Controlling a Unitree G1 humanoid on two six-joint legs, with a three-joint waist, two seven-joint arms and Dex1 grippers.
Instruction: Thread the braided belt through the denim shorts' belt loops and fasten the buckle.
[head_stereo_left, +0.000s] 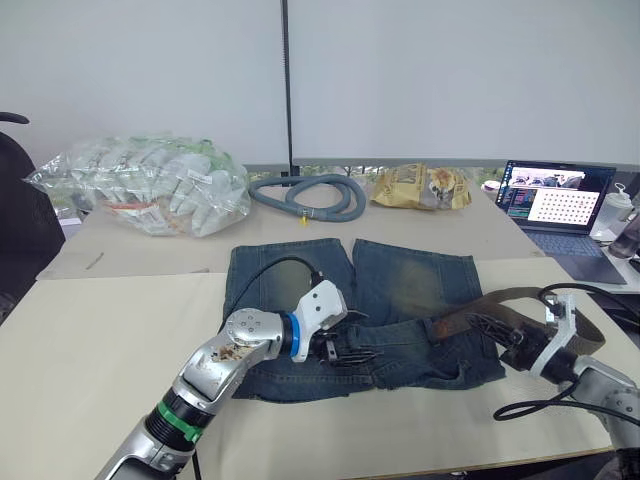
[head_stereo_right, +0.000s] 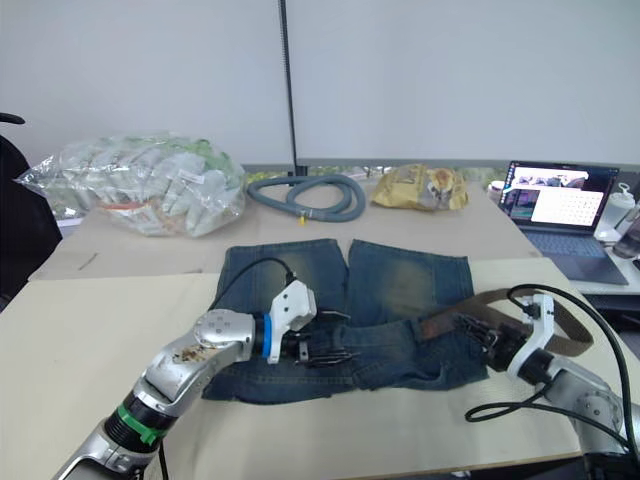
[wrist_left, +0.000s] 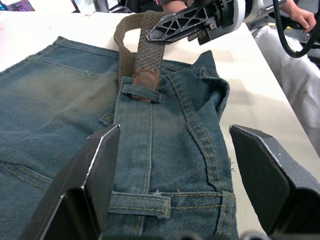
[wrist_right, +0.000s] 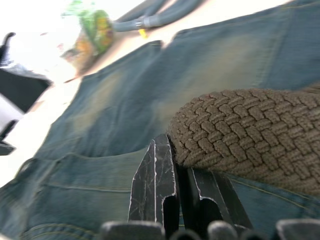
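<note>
Across the darker waistband of the faded blue denim shorts (head_stereo_left: 400, 300), the brown braided belt (wrist_left: 146, 55) runs lengthwise, its tip under one belt loop (wrist_left: 141, 93) — right gripper (head_stereo_left: 487, 327) pinches it shut; left gripper (wrist_left: 175, 150) spread wide, empty, straddling the next loop (wrist_left: 140, 204).

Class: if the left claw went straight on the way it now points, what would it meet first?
Most likely the belt loop holding the braided belt's tip, along the denim shorts' waistband; depth is uncertain.

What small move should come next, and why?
Probably the right gripper should push the braided belt further along the waistband: its leather tip sits in one belt loop, and the next loop lies between the open left gripper's fingers.
</note>
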